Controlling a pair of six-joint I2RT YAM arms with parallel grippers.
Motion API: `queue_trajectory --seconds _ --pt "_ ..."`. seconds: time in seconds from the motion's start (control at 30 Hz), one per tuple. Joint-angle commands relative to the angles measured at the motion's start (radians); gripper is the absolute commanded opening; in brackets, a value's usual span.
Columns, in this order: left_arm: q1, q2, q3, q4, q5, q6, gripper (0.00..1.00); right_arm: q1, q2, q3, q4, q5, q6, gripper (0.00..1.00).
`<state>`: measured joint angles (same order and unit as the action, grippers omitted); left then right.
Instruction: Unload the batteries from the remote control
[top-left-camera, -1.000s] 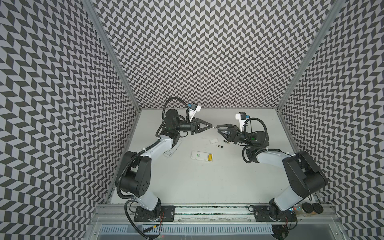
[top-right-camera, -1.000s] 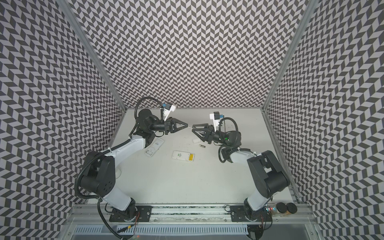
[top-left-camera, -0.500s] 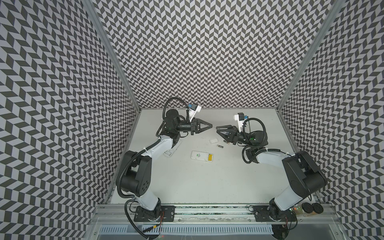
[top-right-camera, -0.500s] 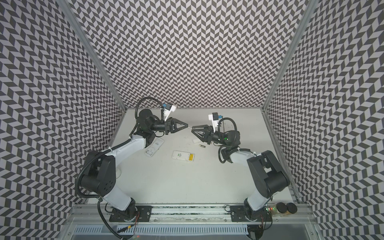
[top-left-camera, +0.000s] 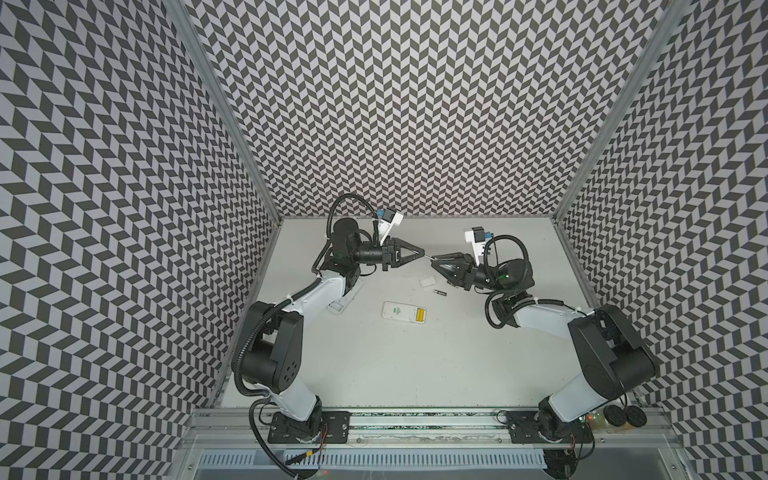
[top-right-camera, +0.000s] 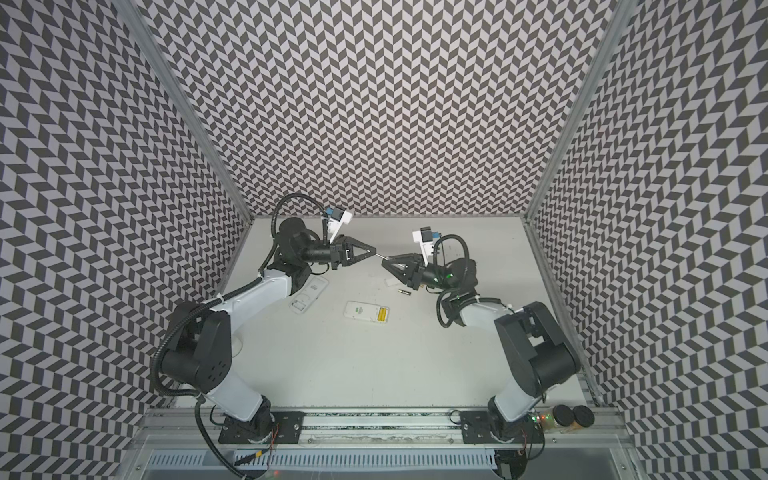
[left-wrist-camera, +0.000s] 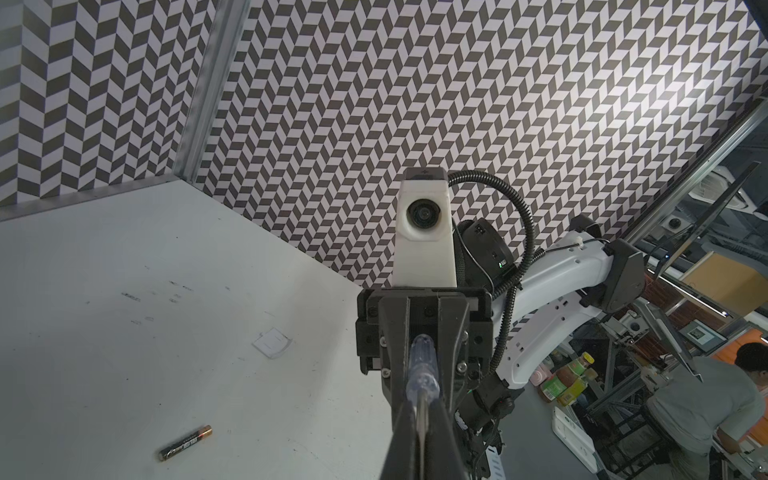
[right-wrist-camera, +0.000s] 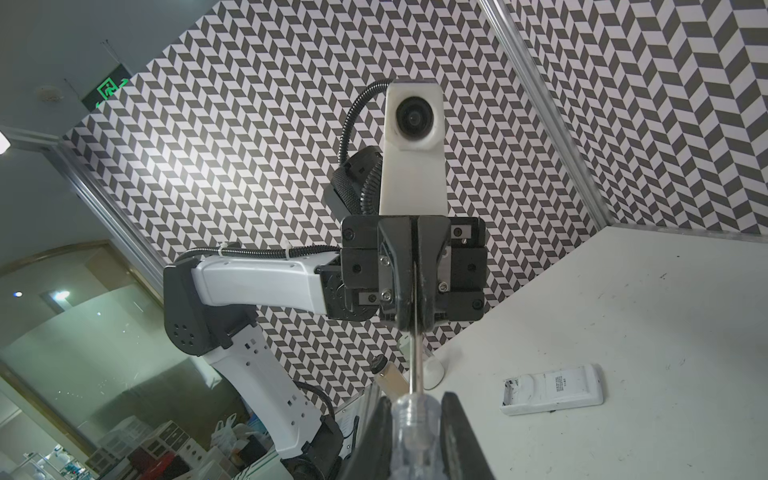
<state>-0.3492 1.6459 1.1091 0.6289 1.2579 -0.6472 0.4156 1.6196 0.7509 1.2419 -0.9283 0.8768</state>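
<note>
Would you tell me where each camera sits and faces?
Both top views: high in front, looking down on the table; left arm and right arm show.
Left wrist: on the left arm, facing the right gripper; own fingers show.
Right wrist: on the right arm, facing the left gripper; own fingers show.
Both wrist views share the screwdriver.

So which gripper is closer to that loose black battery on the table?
Right. The right gripper hangs raised close beside the black battery; the left gripper, also raised, sits farther to its left.
</note>
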Motion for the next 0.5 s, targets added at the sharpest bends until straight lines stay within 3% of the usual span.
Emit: queue_trajectory --seconds 0.0,0.13,0.33,0.47 --pt "-0.006 -0.005 0.012 -0.015 -0.006 0.029 0.0 0.003 -0.042 -0.005 0.042 0.011 0.005 0.3" --pt "-0.003 -0.014 0.007 -0.027 -0.001 0.039 0.0 0.002 -0.049 -0.009 0.08 0.008 0.03 0.34" --pt "-0.004 -0.021 0.015 -0.039 0.001 0.044 0.0 0.002 -0.033 -0.012 0.097 0.007 0.049 0.1" --pt "-0.002 -0.016 0.008 -0.039 -0.01 0.056 0.0 0.0 -0.052 -0.007 -0.009 0.015 -0.04 0.0"
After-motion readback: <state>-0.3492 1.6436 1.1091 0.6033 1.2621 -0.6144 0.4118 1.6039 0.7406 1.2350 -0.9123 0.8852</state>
